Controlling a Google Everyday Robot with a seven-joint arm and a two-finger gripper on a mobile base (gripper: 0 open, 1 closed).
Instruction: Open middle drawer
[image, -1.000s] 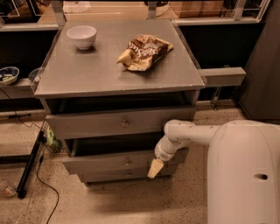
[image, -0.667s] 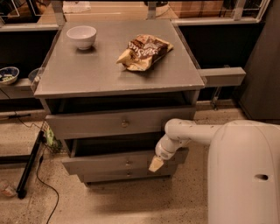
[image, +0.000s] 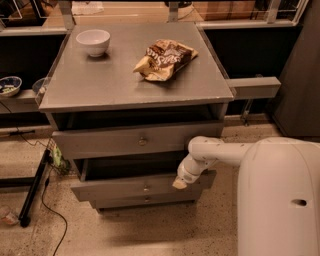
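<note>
Middle drawer: the middle drawer (image: 115, 190) sits low and centre-left in the frame, its grey front pulled forward of the cabinet with a dark strip of its inside showing above it

Knob: the small round knob (image: 146, 187) at the middle of that front is bare, and nothing holds it

Gripper: the gripper (image: 179, 183) is just right of centre and low in the frame, at the right part of the middle drawer's front near its top edge, well to the right of the knob; it is nearly closed, but whether it touches the front cannot be told

What changed: over the last second the gripper has closed most of the way, while the drawer front shows no shift that can be made out

Arm: the white arm (image: 215, 152) reaches in from the lower right and bends down to the drawer

Neighbours: the top drawer (image: 100, 142) lies just above, the lowest drawer (image: 125, 202) just below and set further back

Worktop: the worktop (image: 100, 85) carries a white bowl (image: 93, 41) at upper left and a crumpled snack bag (image: 165, 59) at upper centre, well apart

Meaning for the task: the drawer already looks open, so the pull seems done or nearly so; the closing reads as the gripper taking a grip, not as easing off
</note>
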